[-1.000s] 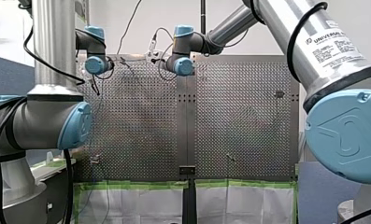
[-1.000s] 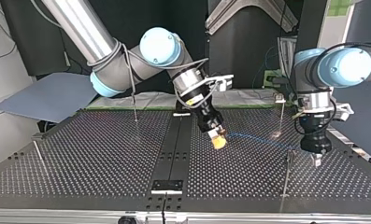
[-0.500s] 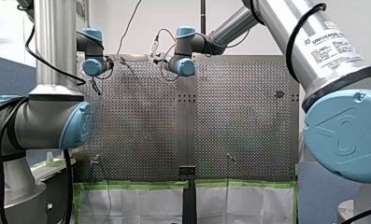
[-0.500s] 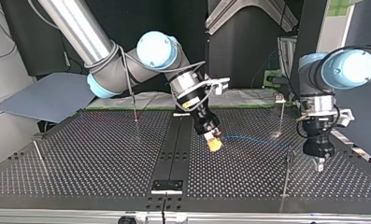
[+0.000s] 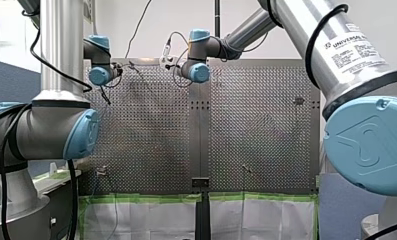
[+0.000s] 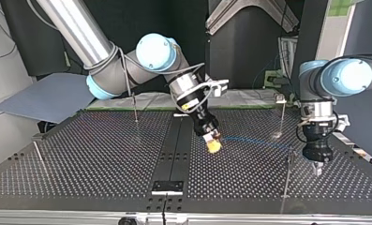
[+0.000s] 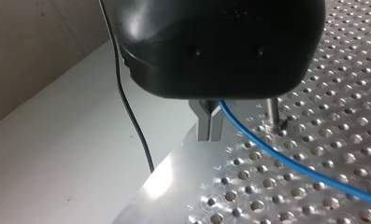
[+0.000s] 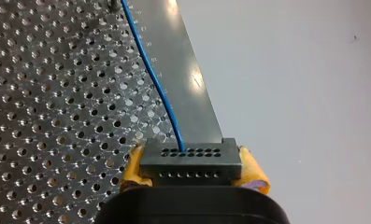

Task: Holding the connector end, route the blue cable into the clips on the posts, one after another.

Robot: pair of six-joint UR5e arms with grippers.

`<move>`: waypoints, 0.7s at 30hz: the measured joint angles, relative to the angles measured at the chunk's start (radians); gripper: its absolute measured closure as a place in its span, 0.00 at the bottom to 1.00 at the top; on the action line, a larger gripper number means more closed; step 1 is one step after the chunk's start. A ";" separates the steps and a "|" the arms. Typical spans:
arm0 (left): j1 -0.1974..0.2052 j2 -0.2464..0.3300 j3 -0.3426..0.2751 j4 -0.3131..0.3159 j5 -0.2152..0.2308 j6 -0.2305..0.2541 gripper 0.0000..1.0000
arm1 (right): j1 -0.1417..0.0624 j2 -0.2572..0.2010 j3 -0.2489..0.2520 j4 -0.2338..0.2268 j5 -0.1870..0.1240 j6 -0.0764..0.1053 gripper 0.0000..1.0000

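In the top view a post (image 6: 37,151) stands at the counter's (image 6: 104,154) left edge; near the middle my right pincer (image 6: 213,146) tilts down over the counter, its yellow pads (image 8: 134,168) closed tight on the black connector (image 8: 191,161); the blue cable (image 6: 249,139) leaves the connector and runs rightward, low over the holes, toward a thin post (image 6: 286,178); at the right my left pincer (image 6: 317,169) hangs upright just beside that post, its metal fingers (image 7: 204,123) pressed together; the cable passes just beside them, touching or not I cannot tell.
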 joint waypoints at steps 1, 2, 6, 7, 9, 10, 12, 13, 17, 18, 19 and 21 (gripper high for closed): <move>0.000 -0.002 0.001 0.001 0.000 0.000 1.00 | -0.001 0.000 0.000 0.000 0.001 0.000 1.00; 0.000 -0.003 0.003 0.002 0.000 0.000 1.00 | -0.002 0.000 0.000 0.000 0.001 0.000 1.00; 0.000 -0.005 0.011 0.005 0.001 -0.001 1.00 | -0.009 0.005 0.000 -0.002 0.003 0.000 1.00; 0.000 -0.006 0.013 0.006 0.001 -0.002 1.00 | -0.010 0.006 0.000 -0.003 0.003 0.000 1.00; 0.000 -0.009 0.020 0.006 0.001 -0.002 1.00 | -0.014 0.011 0.000 -0.005 0.003 0.000 1.00; -0.001 -0.012 0.024 0.006 0.002 -0.003 1.00 | -0.015 0.013 0.000 -0.005 0.003 0.001 1.00; -0.005 -0.022 0.035 0.002 0.005 -0.003 1.00 | -0.017 0.018 -0.001 -0.007 0.004 0.002 1.00; -0.007 -0.027 0.040 0.000 0.005 -0.003 1.00 | -0.018 0.021 -0.001 -0.008 0.004 0.002 1.00; -0.006 -0.042 0.051 -0.003 0.005 -0.004 1.00 | -0.023 0.029 -0.002 -0.011 0.006 0.003 1.00; -0.005 -0.044 0.052 -0.003 0.005 -0.005 1.00 | -0.025 0.030 -0.002 -0.013 0.006 0.004 1.00; -0.004 -0.046 0.053 -0.003 0.005 -0.006 1.00 | -0.026 0.030 -0.003 -0.015 0.006 0.004 1.00; -0.002 -0.050 0.055 -0.003 0.004 -0.008 1.00 | -0.028 0.032 -0.006 -0.018 0.006 0.004 1.00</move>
